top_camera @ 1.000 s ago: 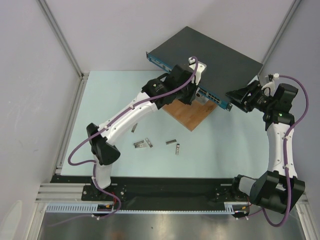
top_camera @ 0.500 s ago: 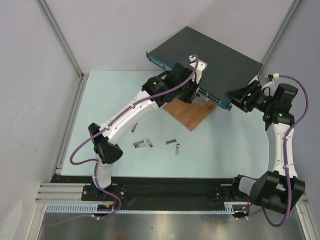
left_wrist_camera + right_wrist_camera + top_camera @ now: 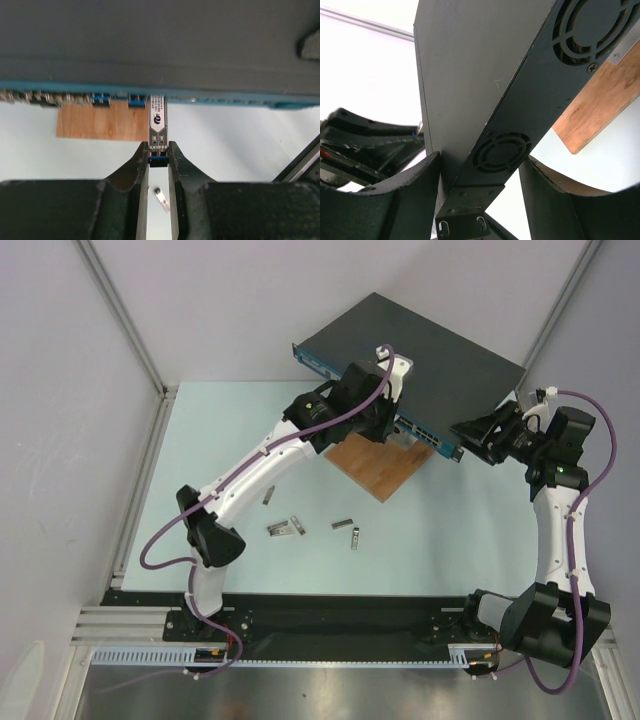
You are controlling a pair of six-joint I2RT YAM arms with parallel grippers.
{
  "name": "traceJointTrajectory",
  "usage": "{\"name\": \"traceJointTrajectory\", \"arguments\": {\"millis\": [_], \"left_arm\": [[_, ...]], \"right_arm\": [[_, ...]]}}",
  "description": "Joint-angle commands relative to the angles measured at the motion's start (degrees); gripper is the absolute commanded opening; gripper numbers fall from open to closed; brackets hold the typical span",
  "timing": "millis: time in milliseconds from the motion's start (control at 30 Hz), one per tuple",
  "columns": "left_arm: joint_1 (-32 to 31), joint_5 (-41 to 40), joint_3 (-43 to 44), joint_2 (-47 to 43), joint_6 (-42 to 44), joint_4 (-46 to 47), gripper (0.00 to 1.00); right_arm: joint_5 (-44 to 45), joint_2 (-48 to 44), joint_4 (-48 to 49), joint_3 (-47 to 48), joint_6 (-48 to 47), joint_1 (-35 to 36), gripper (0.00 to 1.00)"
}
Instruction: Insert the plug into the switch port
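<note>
The switch (image 3: 420, 350) is a flat dark grey box with a blue front strip (image 3: 225, 100), held up with its front well above a wooden board. My left gripper (image 3: 158, 155) is shut on the rear end of a small silver plug (image 3: 158, 120). The plug's front end is at the blue strip, entering a socket just right of two blue-tabbed ports. In the top view the left gripper (image 3: 385, 425) sits against the switch's front. My right gripper (image 3: 479, 160) clamps the right end of the switch (image 3: 470, 75), one finger on its top and one underneath, near the fan vents.
The brown wooden board (image 3: 375, 465) lies under the switch front and also shows in the left wrist view (image 3: 100, 120). Several loose plugs (image 3: 285, 529) lie on the pale green table nearer the bases. Grey walls and metal rails enclose the workspace.
My left wrist has crept a little toward the switch front with the plug. The right arm and the switch have not moved.
</note>
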Motion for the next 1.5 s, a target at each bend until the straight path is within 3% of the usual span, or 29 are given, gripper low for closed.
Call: {"name": "traceJointTrajectory", "arguments": {"millis": [0, 400, 700, 1067, 1333, 1467], "left_arm": [[0.8, 1.1, -0.7, -3.8, -1.5, 12.5, 0.00], [0.7, 1.6, -3.9, -3.3, -0.6, 15.1, 0.00], [0.7, 1.1, -4.0, -0.9, -0.7, 20.9, 0.01], [0.8, 0.3, -4.5, -1.9, 1.6, 20.4, 0.31], [1.0, 4.1, -17.3, -12.7, 5.2, 18.7, 0.61], [1.5, 4.4, -21.9, -16.7, 6.6, 16.2, 0.63]], "right_arm": [[-1.3, 1.4, 4.3, 0.0, -2.7, 4.9, 0.13], [-1.6, 1.5, 4.6, -0.1, -2.3, 5.1, 0.11], [-3.2, 1.9, 6.0, -0.4, -0.9, 5.5, 0.01], [-3.4, 2.5, 6.0, 0.1, -1.2, 5.3, 0.00], [-4.1, 3.0, 5.1, 1.4, -2.1, 4.5, 0.00], [-4.2, 3.1, 4.6, 1.6, -2.7, 4.0, 0.00]]}}
